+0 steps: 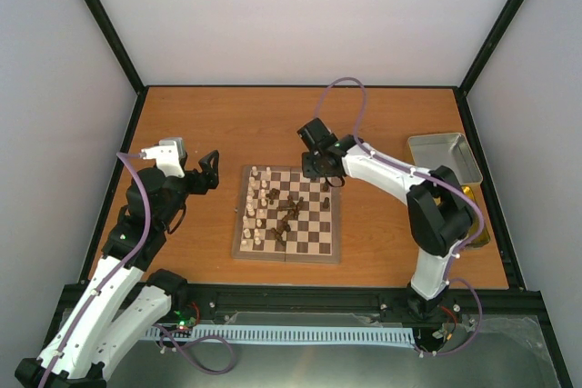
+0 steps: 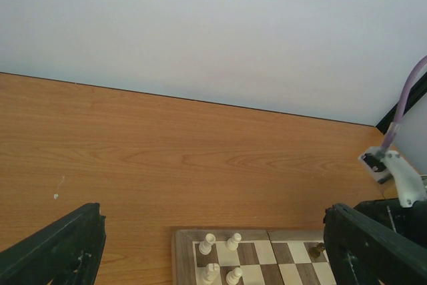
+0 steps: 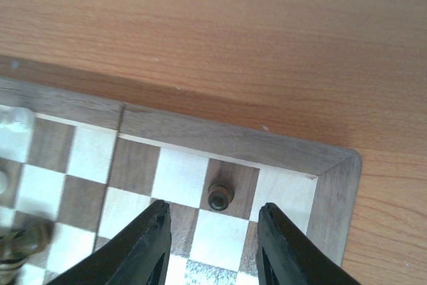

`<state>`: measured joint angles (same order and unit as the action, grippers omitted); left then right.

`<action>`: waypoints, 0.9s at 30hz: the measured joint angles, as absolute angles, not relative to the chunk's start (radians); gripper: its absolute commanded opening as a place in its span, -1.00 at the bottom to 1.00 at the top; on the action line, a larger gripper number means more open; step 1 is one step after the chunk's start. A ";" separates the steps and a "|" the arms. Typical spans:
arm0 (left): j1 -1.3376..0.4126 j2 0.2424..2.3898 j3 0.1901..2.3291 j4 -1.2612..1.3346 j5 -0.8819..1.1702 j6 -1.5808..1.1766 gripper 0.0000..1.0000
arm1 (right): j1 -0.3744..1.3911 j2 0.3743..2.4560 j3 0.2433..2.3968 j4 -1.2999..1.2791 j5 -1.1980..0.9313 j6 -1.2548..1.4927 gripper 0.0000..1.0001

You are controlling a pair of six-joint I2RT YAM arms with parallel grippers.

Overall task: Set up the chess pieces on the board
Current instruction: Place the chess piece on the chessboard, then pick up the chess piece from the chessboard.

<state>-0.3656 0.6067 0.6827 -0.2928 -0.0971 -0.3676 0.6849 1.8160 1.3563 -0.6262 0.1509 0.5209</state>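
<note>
The right jaws stand moderately parted and empty, tips low over the board [image 3: 227, 141]. One dark pawn [image 3: 221, 195] stands upright just beyond the gap, on a dark edge-row square next to the corner. The left jaws gape wide, holding nothing, above the wood-grain counter [image 2: 167, 151] left of the board. Most other dark pieces [image 1: 289, 211] sit clumped mid-board, and white pieces [image 1: 259, 206] line its left side.

A tip brushing the pawn would likely topple it, since it is tiny, round-headed, smooth turned wood on a narrow base. Digging into the clump could scatter neighbours across the glossy checks.
</note>
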 measured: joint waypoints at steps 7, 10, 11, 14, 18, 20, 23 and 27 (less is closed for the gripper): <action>-0.366 0.606 0.683 -0.293 -0.097 -0.368 0.81 | 0.773 1.797 1.422 -0.640 0.144 0.494 -0.20; -0.366 0.604 0.683 -0.293 -0.097 -0.368 0.80 | 0.825 1.828 1.471 -0.646 0.141 0.477 -0.19; -0.366 0.604 0.683 -0.293 -0.097 -0.368 0.81 | 0.840 1.845 1.490 -0.649 0.142 0.472 -0.18; -0.366 0.599 0.683 -0.293 -0.100 -0.368 0.81 | 0.877 1.892 1.533 -0.661 0.143 0.463 -0.18; -0.366 0.595 0.683 -0.293 -0.104 -0.368 0.80 | 0.906 1.940 1.565 -0.686 0.144 0.456 -0.17; -0.366 0.595 0.683 -0.293 -0.105 -0.368 0.81 | 0.914 1.963 1.582 -0.699 0.144 0.451 -0.17; -0.366 0.594 0.683 -0.293 -0.105 -0.368 0.81 | 0.925 2.006 1.614 -0.722 0.144 0.441 -0.17; -0.366 0.594 0.683 -0.293 -0.105 -0.368 0.81 | 0.937 2.046 1.645 -0.743 0.146 0.436 -0.21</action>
<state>-0.3660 0.5941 0.6827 -0.2932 -0.1051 -0.3679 0.9375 2.0464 1.6455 -0.7429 0.1459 0.4362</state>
